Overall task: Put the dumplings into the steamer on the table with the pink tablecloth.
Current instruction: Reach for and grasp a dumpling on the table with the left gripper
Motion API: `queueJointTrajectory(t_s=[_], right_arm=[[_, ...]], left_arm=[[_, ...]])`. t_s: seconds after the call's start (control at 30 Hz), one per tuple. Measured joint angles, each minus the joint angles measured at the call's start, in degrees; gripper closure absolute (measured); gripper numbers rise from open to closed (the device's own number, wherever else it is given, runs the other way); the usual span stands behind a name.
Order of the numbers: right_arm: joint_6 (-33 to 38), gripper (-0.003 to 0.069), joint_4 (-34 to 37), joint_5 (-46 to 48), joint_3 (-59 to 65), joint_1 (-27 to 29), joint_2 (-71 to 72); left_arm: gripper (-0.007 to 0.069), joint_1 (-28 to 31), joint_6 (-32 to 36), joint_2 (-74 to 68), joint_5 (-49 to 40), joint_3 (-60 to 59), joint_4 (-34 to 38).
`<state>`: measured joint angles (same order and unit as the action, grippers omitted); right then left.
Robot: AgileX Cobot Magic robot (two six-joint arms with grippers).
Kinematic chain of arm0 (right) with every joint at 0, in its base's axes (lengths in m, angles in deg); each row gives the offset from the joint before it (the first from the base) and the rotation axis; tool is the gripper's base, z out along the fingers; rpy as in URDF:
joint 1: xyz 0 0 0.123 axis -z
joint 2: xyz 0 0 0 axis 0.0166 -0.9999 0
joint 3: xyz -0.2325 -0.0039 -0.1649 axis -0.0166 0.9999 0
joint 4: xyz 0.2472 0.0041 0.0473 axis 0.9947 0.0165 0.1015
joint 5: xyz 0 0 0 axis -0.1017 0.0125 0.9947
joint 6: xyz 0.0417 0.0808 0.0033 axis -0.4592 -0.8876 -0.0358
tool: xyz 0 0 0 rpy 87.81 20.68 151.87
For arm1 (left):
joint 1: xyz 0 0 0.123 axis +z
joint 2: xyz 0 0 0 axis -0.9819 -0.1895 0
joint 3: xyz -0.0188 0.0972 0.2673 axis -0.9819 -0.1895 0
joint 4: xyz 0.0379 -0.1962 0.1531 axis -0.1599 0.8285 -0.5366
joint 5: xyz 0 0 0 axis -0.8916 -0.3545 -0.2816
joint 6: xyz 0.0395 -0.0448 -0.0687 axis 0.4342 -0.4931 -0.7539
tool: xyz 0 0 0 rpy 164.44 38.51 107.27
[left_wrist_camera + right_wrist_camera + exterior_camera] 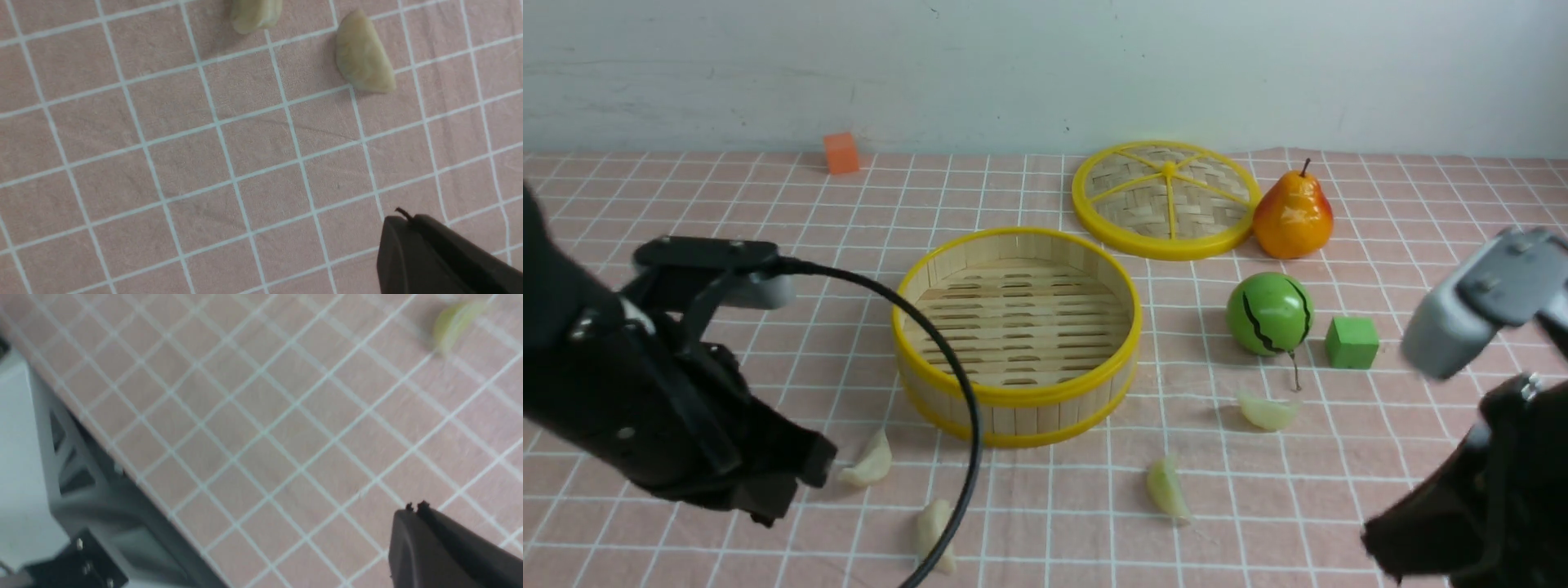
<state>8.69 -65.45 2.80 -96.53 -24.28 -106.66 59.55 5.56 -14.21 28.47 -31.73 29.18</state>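
Observation:
The steamer (1018,398) stands empty in the middle of the pink tablecloth (1086,535). Four dumplings lie on the cloth in front of it: two cream ones (870,464) (934,531) at the front left, a greenish one (1168,487) at the front middle, and a pale one (1267,412) to the right. My left gripper (768,508) is shut and empty, hovering just left of the cream pair, which also shows in the left wrist view (363,57) (255,14). My right gripper (1379,541) is shut and empty at the front right; its view shows a blurred greenish dumpling (453,320).
The flat woven lid (1164,198) lies behind the steamer, with a pear (1293,214) beside it. A green ball (1269,314) and a green cube (1352,342) sit to the right, an orange cube (841,153) at the back. The table's front edge (135,479) shows near the right gripper.

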Motion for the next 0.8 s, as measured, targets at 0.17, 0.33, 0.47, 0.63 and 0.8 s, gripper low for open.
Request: queueJointTrajectory(t_s=[0.17, 0.33, 0.47, 0.63, 0.8], right_arm=[[-5.9, 0.0668, -8.6, 1.1, 0.0, -10.4, -2.6], [-6.8, 0.0663, -9.5, -0.7, 0.0, -13.9, -2.6], [-6.9, 0.0661, -9.5, -1.7, 0.0, -14.3, -2.6], [-7.0, 0.0659, -9.5, -2.0, 0.0, -14.3, -2.6], [-7.0, 0.0657, -9.5, -2.0, 0.0, -14.3, -2.6]], left_arm=[[0.0515, -0.2, -3.9, -9.8, 0.9, 7.1, -3.6], [0.0291, -0.2, -3.9, -18.1, 3.0, 11.9, -6.1], [0.0132, -0.2, -3.9, -24.6, 6.3, 13.6, -7.2], [0.0091, -0.3, -4.4, -31.7, 10.2, 13.9, -7.4], [0.0215, -0.3, -5.6, -35.0, 10.8, 14.4, -8.7]])
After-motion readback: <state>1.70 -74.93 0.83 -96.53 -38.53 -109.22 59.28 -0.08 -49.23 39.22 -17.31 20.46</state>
